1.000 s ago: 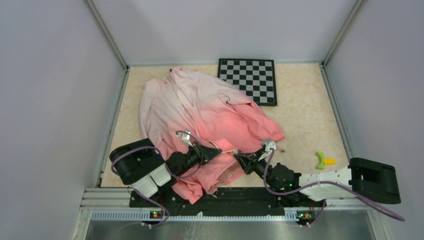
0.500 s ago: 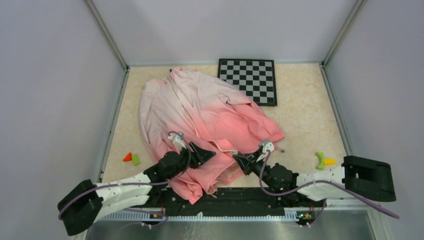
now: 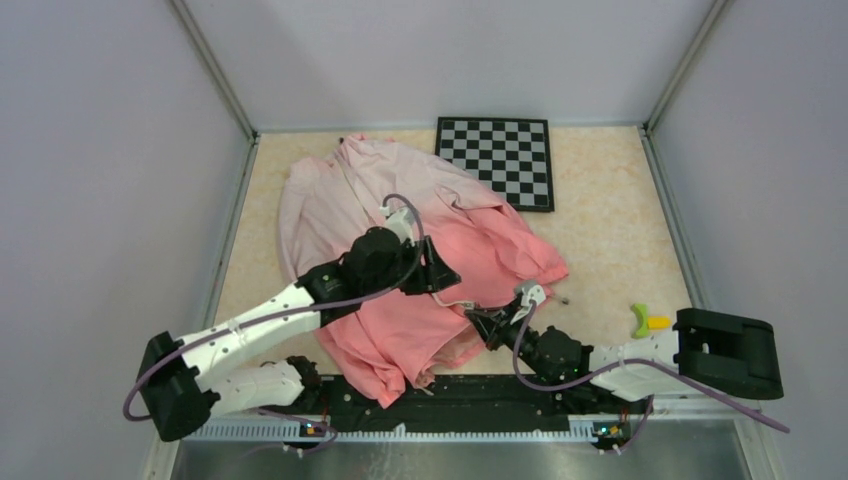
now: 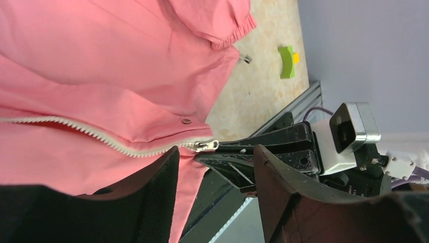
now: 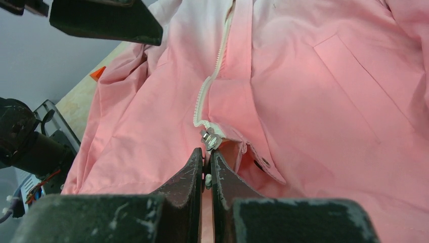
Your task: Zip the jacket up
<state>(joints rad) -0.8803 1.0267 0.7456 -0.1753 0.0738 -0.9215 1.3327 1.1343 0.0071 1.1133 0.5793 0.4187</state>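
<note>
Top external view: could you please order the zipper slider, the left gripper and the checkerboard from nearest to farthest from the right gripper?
1. zipper slider, right at the shut fingertips of the right gripper.
2. left gripper, just beyond, up and to the left over the jacket.
3. checkerboard, at the far edge of the table.

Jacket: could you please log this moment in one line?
left gripper open over jacket | right gripper shut on zipper pull
</note>
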